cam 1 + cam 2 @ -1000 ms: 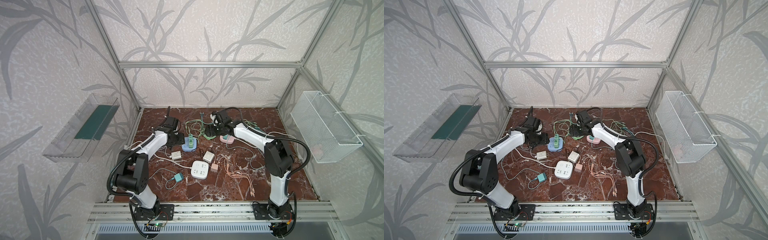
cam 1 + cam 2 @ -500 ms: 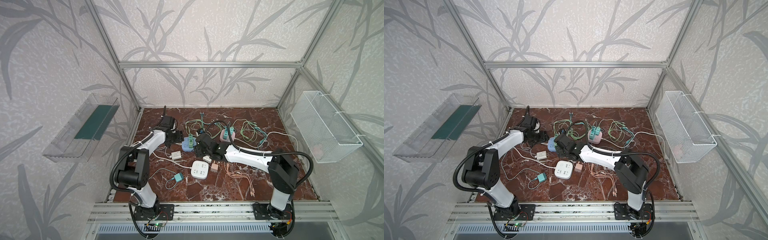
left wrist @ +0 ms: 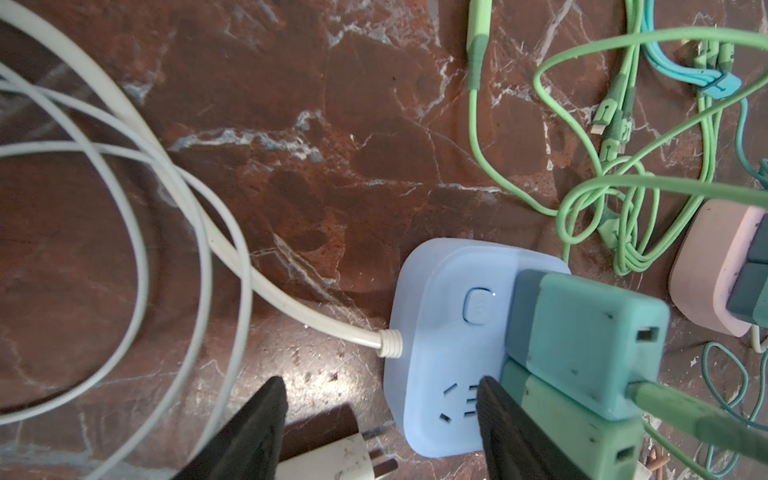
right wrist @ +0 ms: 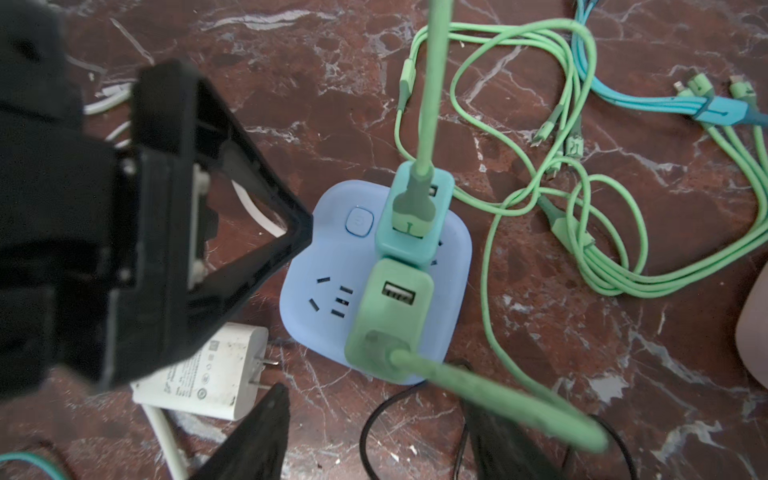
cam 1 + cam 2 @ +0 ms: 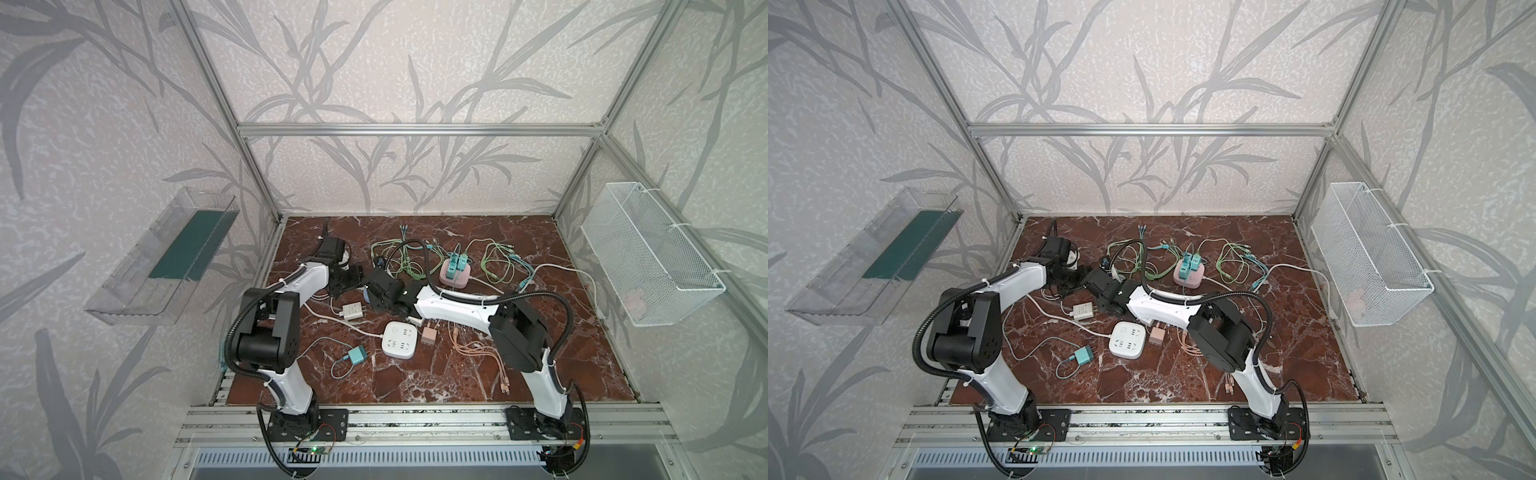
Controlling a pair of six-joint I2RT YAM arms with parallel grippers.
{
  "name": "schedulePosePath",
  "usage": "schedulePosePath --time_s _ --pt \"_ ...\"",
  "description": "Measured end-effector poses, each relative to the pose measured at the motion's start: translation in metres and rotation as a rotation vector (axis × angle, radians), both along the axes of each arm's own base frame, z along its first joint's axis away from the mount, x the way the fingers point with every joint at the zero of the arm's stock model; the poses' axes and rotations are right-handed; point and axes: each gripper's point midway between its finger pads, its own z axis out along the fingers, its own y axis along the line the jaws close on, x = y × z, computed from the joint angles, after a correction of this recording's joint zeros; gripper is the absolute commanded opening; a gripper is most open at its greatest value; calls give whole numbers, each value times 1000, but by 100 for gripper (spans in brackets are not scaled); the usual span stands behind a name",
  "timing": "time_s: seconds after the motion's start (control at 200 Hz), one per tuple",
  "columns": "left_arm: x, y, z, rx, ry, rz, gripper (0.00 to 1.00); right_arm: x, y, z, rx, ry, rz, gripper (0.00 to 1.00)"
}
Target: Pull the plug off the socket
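In a top view both arms meet over the blue power socket (image 5: 365,294), left of centre on the desk (image 5: 457,374) and mostly hidden beneath them. The left wrist view shows the left pincer (image 3: 380,382) spread wide and empty, with one finger over the socket's face beside the green plug (image 3: 573,436), probably to hold the socket down. In the right wrist view the right pincer (image 4: 374,399) gapes empty just short of that plug. This looks like the approach step, and next it must straddle the plug, close and pull straight up.
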Motion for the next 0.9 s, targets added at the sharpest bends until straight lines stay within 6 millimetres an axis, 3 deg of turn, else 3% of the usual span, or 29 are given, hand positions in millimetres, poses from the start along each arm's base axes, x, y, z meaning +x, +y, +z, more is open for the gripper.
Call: schedulePosePath --time_s 0.36,0.9 --pt "-9 -3 -8 -22 19 -11 73 11 6 -16 -67 11 -22 50" --pt "-8 -7 -7 -45 12 -28 69 25 -1 -36 -85 61 -49 47"
